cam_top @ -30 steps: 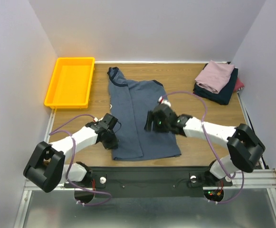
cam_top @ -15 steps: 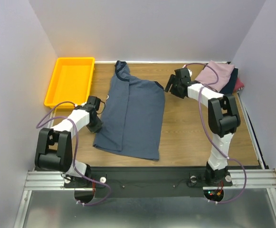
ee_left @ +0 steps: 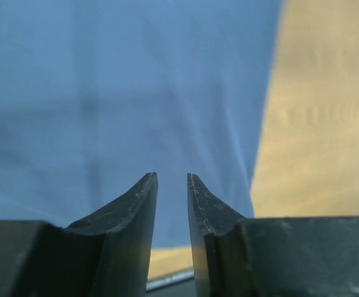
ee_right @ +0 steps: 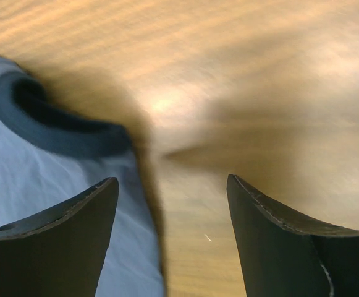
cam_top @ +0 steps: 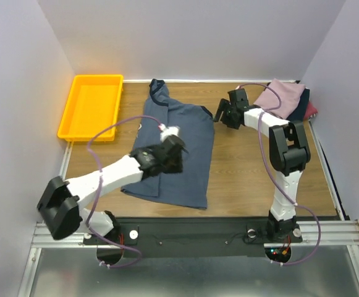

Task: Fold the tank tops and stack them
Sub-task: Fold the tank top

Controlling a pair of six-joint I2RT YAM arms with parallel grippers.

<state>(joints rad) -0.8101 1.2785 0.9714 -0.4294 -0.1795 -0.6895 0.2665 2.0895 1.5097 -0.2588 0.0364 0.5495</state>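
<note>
No writing can be read; a small pale mark near the left edge of the slate-blue tank top (cam_top: 191,133) is too small to tell. This top lies flat and smooth on the wooden table (cam_top: 247,167), with darker trim at the neck and armholes.

The left gripper (ee_left: 170,176) hangs over its middle, jaws a little apart and holding nothing. The right gripper (ee_right: 170,182) is wide apart and empty, just beside the top's right armhole trim.

A yellow plastic tray (cam_top: 94,105) stands left of the top. On the right is a pile of three tops: the mauve-pink top (cam_top: 281,98), the navy top (cam_top: 296,119) and the maroon top (cam_top: 312,110).
</note>
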